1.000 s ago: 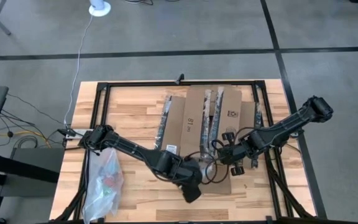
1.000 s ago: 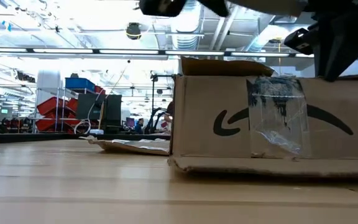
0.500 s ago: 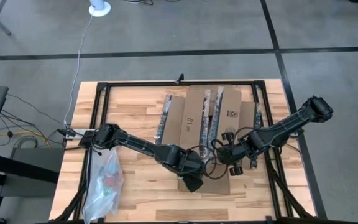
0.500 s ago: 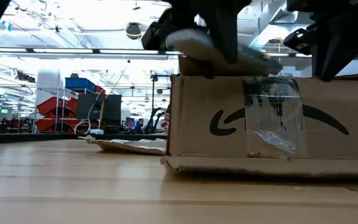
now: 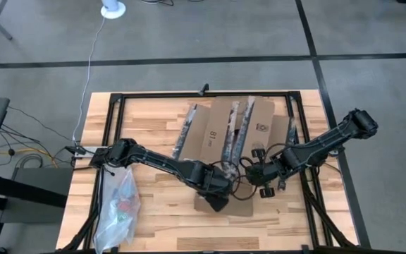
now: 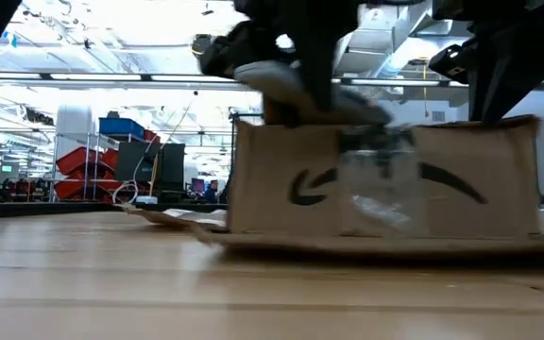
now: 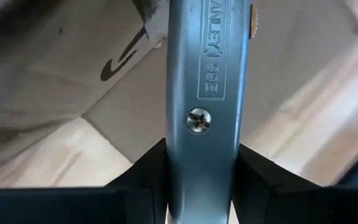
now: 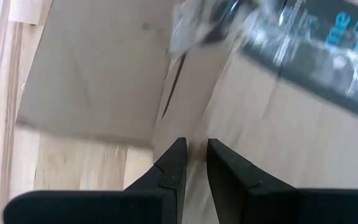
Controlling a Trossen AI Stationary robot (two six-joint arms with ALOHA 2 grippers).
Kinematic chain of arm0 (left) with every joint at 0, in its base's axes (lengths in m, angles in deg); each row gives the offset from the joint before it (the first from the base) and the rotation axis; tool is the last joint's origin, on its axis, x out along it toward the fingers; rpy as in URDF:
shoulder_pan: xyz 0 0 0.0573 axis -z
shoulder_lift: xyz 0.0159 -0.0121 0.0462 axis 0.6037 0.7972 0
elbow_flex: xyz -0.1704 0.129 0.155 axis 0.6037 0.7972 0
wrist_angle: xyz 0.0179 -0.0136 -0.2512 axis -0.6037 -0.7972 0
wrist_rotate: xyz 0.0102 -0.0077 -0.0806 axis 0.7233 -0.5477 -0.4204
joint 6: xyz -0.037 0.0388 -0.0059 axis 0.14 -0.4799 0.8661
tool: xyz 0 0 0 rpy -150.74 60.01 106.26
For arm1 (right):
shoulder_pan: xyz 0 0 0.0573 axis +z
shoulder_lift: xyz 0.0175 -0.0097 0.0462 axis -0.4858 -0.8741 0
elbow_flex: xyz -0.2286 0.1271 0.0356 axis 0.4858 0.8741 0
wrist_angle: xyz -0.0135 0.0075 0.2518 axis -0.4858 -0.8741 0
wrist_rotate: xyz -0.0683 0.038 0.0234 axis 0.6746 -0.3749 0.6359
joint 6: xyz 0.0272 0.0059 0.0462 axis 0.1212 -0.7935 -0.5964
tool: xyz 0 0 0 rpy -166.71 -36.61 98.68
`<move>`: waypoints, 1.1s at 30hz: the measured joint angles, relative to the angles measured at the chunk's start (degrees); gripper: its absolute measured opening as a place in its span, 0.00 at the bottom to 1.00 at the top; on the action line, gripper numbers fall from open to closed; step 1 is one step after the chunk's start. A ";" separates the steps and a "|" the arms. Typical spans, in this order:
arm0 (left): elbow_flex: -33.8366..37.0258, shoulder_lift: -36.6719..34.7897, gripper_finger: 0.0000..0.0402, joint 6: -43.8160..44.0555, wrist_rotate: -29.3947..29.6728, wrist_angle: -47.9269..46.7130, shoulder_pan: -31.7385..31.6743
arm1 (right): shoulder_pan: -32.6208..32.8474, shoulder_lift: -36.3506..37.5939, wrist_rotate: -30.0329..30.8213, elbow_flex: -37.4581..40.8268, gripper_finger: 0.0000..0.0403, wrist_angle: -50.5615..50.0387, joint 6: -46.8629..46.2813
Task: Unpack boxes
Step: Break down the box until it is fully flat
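The brown cardboard box (image 5: pixel 220 134) stands at the table's middle right, flaps spread, "81" on one flap; the low view shows its smile-arrow wall (image 6: pixel 385 189). My left gripper (image 5: pixel 216 196) is over the box's near wall, shut on a grey metal utility knife (image 7: pixel 207 93). The knife's blade end is hidden. My right gripper (image 5: pixel 263 180) is at the box's near right part, its fingers almost together on cardboard (image 8: pixel 194 165) beside the dark printed tape (image 8: pixel 328 43). My left gripper pinches the knife's grey handle (image 7: pixel 205 155) between its two fingers (image 7: pixel 148 174), which lie across it. The knife points forward past the fingers, toward the box's printed wall (image 7: pixel 114 59). I cannot tell whether the blade touches the box. My right gripper comes from above, slanting in from the table's right. It has a thin cardboard edge of the box (image 8: pixel 194 140) between its fingertips (image 8: pixel 173 165). Which flap or wall this is does not show. The box rests on the table.
A clear plastic bag (image 5: pixel 118 208) with coloured contents lies at the table's near left corner. Black frame rails (image 5: pixel 111 127) run along the table's edges. Bare wood (image 5: pixel 146 120) lies left of the box.
My left gripper has moved with the knife from near the table's front edge toward the far edge, up to the box's near wall. The box has slid toward the table's left and far side and turned a little. My right gripper has shifted slightly left with it.
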 joint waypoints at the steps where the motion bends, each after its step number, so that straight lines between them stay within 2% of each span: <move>1: 0.00 0.02 0.27 1.54 1.41 -1.39 0.22 | 0.00 0.01 -0.38 0.36 0.12 -0.07 -0.02; 5: 0.07 -0.30 0.27 3.88 5.62 -2.61 0.74 | 0.65 0.27 0.04 2.54 0.12 0.21 -1.59; 10: 0.02 -0.37 0.27 6.11 6.65 -6.68 1.59 | 2.35 0.21 0.32 3.18 0.12 -0.37 -3.17; 16: -1.20 -2.38 0.27 9.91 15.29 -7.52 4.45 | 2.97 0.14 0.02 3.26 0.12 -1.36 -4.51; 20: -1.84 -4.54 0.27 8.75 18.17 -7.12 4.94 | 2.99 0.14 -0.28 3.31 0.12 -1.43 -4.84; 26: -1.75 -4.68 0.27 -2.26 12.12 2.95 5.27 | 2.96 0.22 -0.50 3.33 0.12 -1.07 -4.94; 27: -1.75 -4.68 0.29 -3.58 10.73 4.19 5.23 | 2.93 0.25 -0.55 3.34 0.12 -0.99 -4.94; 31: -1.75 -4.74 0.50 -5.83 5.92 4.53 4.36 | 2.95 0.58 -0.53 3.35 0.12 -0.93 -4.92; 33: -1.75 -4.77 0.55 -6.39 3.87 3.18 4.00 | 2.95 0.82 -0.52 3.38 0.12 -0.95 -4.91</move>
